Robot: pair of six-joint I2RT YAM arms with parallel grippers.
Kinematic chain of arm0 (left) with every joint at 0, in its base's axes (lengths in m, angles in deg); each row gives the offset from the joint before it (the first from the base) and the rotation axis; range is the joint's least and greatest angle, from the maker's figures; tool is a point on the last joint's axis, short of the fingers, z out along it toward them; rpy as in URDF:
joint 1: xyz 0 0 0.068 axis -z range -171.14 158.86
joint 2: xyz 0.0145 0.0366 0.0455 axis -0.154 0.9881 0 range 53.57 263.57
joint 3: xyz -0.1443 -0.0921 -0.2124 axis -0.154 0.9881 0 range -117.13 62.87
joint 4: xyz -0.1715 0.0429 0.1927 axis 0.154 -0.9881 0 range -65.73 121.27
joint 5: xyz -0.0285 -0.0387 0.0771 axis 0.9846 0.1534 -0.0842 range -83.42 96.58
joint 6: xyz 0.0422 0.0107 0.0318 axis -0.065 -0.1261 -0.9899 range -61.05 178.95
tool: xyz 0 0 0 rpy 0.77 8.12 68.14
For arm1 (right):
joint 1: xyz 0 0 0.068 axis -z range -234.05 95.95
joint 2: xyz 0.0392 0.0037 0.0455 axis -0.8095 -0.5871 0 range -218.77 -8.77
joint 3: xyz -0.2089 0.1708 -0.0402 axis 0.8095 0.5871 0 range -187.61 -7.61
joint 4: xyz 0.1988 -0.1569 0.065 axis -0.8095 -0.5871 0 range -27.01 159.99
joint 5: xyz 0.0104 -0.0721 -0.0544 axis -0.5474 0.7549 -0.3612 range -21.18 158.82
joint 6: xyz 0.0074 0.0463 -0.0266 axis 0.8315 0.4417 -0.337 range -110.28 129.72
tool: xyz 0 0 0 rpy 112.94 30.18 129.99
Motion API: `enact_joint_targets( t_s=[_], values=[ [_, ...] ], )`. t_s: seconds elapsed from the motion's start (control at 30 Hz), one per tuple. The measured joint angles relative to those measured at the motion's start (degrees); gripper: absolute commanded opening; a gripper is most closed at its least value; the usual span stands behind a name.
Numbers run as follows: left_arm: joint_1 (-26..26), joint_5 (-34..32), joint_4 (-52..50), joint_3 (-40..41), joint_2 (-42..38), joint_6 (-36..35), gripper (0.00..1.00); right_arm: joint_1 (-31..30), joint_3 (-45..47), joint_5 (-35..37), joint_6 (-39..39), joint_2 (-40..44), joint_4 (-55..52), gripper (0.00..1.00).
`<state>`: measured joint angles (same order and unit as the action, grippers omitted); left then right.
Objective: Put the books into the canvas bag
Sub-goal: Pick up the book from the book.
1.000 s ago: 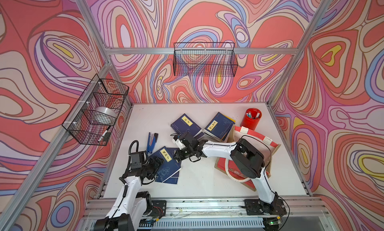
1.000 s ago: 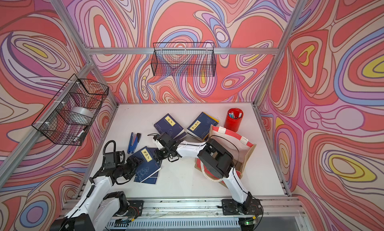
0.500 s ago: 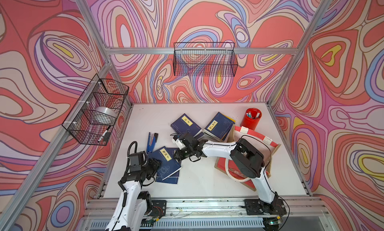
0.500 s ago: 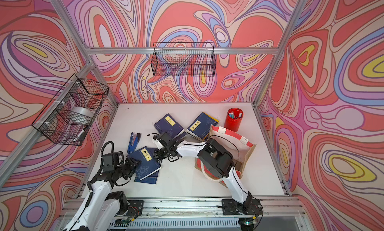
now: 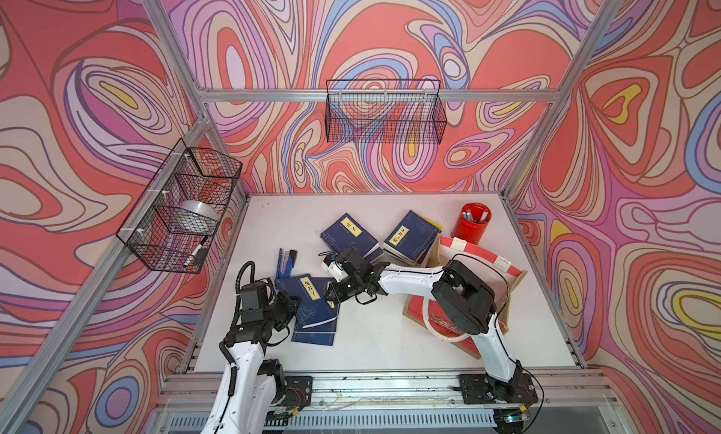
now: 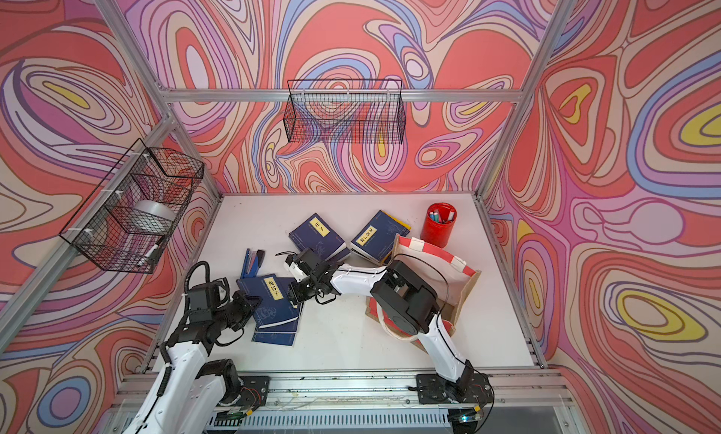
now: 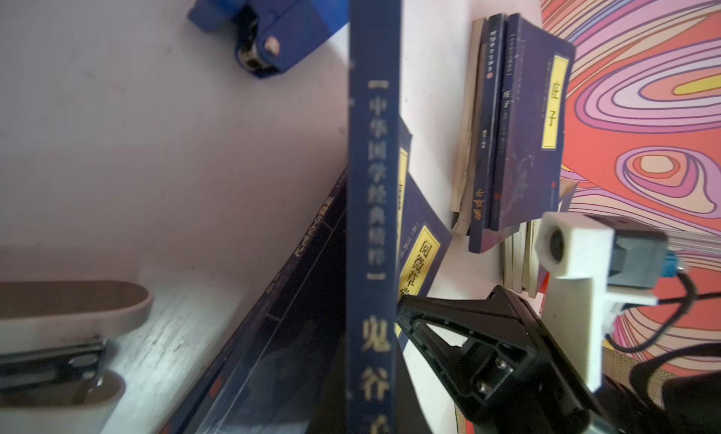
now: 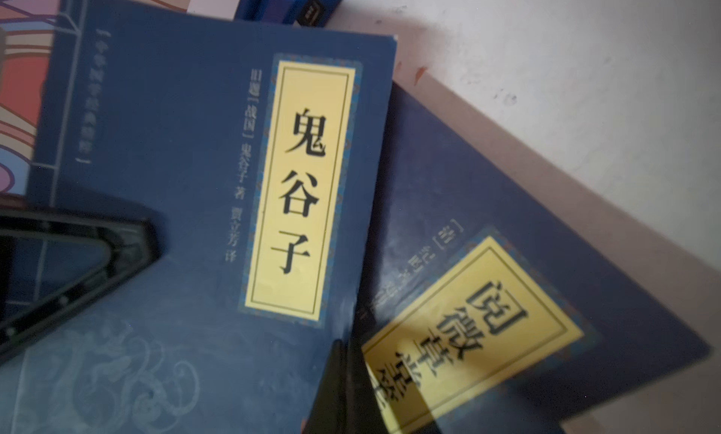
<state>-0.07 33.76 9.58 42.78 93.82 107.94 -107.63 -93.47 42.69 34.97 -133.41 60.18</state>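
Closed since earlier, left pincer (image 5: 292,305) pinches the spine of the top book (image 5: 312,312); right pincer (image 5: 332,294), pressed together, sits at its corner. Light and floppy, I judge: best held at the spine.

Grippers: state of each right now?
Left gripper: closed on the top book, at its spine edge.
Right gripper: closed, holding nothing, tip at that book's opposite edge.

ngl the books (image 8: 156,139) have smooth paper covers with a faint sheen, the canvas bag (image 6: 466,295) is rough jute plus woven cloth with rope handles, the bench (image 5: 382,334) is matt and scuffed, the wire baskets (image 5: 384,116) are thin metal, and the pen cup (image 5: 468,233) looks glossy.
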Motion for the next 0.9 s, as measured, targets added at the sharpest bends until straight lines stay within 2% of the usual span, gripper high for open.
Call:
enact_joint_targets(
  t_s=[0.1, 0.2, 0.3, 0.47, 0.6, 0.7, 0.9],
  values=[
    [0.0, 0.2, -0.2, -2.1, 0.0, -1.6, 0.0, 0.0, -3.8, -0.5, -1.6, 0.1, -4.0, 0.44],
    [0.0, 1.6, 0.0, -4.5, -0.1, -3.4, 0.0, 0.3, -7.8, -0.4, -3.9, 1.9, -8.2, 0.62],
    [0.0, 4.2, 1.0, -7.7, -0.1, -4.8, 0.0, 1.5, -10.7, -0.3, -5.6, 6.7, -12.1, 0.7],
    [0.0, 10.9, 10.0, -13.6, 0.0, -4.8, 0.0, 4.5, -12.5, 1.1, -8.5, 19.0, -17.6, 0.75],
    [0.3, 18.2, 24.9, -14.3, 2.0, -1.7, 0.0, 6.4, -12.5, 1.6, -10.1, 29.2, -21.7, 0.79],
    [1.5, 24.1, 35.6, -15.7, 6.8, 1.4, 0.0, 7.9, -11.3, 0.9, -10.7, 35.1, -23.0, 0.81],
    [8.5, 34.1, 58.0, -18.6, 15.5, 9.5, 0.0, 12.5, -4.7, -4.5, -10.8, 43.7, -23.4, 0.83]
  ],
)
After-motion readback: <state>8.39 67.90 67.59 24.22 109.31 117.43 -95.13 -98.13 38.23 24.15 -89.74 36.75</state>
